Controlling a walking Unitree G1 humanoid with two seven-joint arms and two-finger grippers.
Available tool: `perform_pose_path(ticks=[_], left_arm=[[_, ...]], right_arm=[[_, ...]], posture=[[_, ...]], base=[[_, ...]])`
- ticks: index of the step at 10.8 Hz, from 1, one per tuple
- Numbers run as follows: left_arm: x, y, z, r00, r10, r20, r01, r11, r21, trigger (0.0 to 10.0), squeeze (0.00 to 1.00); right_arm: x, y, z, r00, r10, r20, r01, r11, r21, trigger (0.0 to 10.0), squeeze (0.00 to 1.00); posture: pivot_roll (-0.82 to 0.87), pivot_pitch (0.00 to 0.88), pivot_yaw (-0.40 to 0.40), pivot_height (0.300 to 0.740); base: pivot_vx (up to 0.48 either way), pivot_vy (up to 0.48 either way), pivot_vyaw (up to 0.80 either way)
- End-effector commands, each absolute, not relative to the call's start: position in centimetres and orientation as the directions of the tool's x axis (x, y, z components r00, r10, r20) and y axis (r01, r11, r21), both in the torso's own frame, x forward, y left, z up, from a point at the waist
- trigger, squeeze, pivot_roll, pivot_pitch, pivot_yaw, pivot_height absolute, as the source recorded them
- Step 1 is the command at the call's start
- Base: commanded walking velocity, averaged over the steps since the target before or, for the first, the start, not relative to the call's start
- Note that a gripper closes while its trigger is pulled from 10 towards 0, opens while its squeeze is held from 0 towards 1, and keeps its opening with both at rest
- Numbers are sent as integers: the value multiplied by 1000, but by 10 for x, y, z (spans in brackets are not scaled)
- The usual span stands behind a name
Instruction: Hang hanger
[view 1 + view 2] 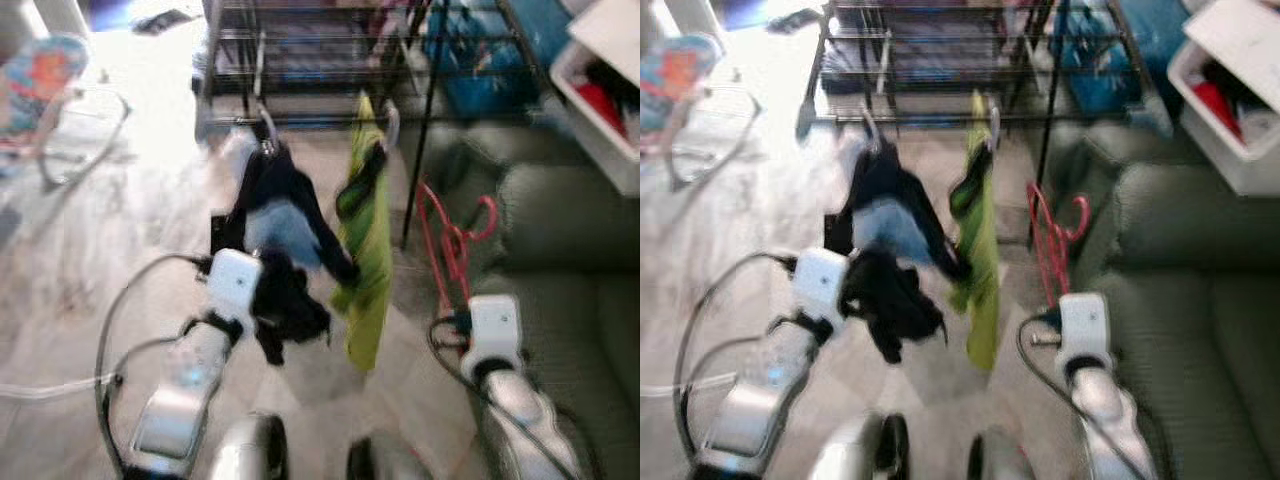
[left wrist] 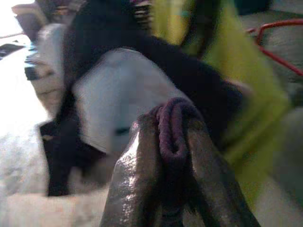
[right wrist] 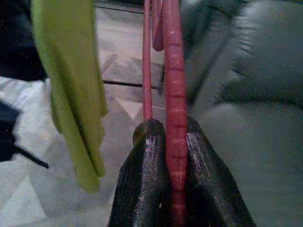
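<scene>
The red hanger [image 3: 175, 118] is being gripped by the right claw [image 3: 173, 156], dark cloth [image 2: 173, 127] by the left claw [image 2: 173, 156]; snagging on the rack [image 1: 330, 60] is being risked.

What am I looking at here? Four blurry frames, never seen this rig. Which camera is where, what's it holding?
It is a walking humanoid robot with two silver arms, each ending in two black fingers. The two wide pictures come from its head camera, looking down and forward; the two close ones come from cameras on its wrists. The right gripper is shut on a red hanger, held up beside a grey sofa. The left gripper is pinched on a fold of dark garment. Ahead, a black drying rack stands on the pale floor, with a dark and light blue garment and a lime green garment hanging from its rail.
</scene>
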State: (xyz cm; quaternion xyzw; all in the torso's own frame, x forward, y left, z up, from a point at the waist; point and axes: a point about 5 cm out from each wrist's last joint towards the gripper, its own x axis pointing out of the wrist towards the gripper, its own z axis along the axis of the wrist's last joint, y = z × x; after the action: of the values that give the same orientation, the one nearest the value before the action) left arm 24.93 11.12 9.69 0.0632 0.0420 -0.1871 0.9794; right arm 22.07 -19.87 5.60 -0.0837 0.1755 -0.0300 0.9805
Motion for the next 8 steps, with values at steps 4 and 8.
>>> perform_pose_path(ticks=[4,8], left_arm=[[252,110,104,925,-372,-74,378,917,129,10000,0],[254,111,104,923,-376,-75,383,914,131,10000,0]], right_arm=[[228,-201,64,945,-108,-310,57,984,-168,10000,0],[241,-197,69,952,-109,-285,65,985,-158,10000,0]], posture=[[-32,78,-16,740],[-27,82,-17,740]], base=[[-294,0,0],[-292,0,0]])
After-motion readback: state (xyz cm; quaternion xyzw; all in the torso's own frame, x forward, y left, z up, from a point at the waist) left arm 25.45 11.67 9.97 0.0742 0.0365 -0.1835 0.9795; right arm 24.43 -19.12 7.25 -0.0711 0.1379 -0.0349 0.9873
